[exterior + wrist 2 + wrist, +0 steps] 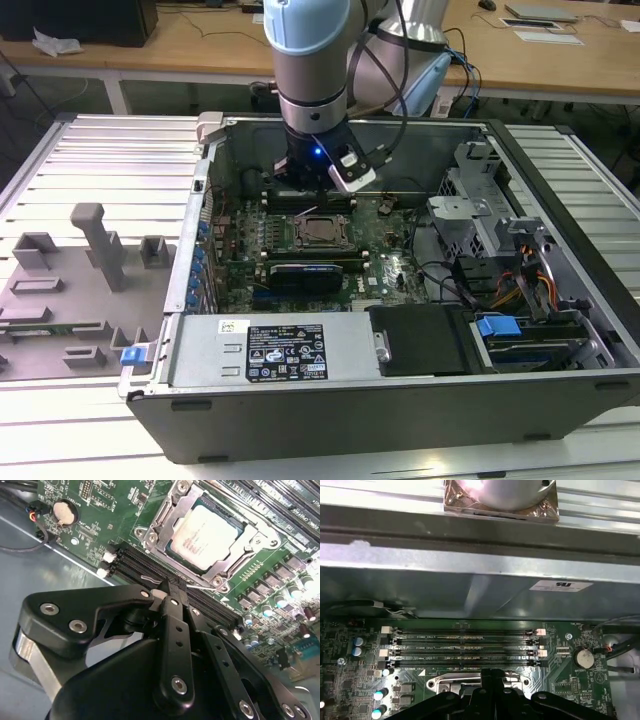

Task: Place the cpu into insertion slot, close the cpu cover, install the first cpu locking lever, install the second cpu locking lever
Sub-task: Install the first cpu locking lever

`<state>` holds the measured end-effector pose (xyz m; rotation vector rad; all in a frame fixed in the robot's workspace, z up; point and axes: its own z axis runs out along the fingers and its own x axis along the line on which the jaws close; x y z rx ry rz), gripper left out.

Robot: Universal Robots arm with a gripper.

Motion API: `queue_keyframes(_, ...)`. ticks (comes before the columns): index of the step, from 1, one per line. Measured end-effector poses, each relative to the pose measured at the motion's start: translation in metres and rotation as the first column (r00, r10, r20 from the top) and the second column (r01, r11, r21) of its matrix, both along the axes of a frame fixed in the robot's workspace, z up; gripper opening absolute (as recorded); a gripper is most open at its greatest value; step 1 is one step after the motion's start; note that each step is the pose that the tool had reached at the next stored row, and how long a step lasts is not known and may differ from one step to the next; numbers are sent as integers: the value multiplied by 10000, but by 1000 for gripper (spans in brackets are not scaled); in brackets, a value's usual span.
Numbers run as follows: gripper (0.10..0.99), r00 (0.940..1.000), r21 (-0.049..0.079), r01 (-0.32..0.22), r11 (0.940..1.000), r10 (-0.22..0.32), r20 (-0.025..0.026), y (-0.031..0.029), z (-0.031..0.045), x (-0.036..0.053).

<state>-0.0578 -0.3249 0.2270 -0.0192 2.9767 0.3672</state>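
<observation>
Gripper (170, 591), fingers clenched with nothing seen between, hovered at edge of slot (141, 532); cpu (207, 530) sat in it under closed cover (167, 515), just ahead of fingertips; thin lever (200, 585) lay crosswise beside them.

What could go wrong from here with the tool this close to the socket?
1. The tool tip hangs close to the black memory slots beside the cpu cover; a slight drift could scrape them or the green board.
2. The cpu lies under the cover's frame; uneven pressing there might strain it.
</observation>
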Motion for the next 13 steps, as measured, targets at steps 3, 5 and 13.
queue_keyframes(3, 106, 10000, 0, 26, 10000, -26, 0, 15, -24, 0)
queue_keyframes(5, 106, 10000, 0, 40, 10000, -40, 0, 38, -31, 0)
queue_keyframes(13, 106, 9997, 3, 54, 10000, -54, 235, 68, -38, -7)
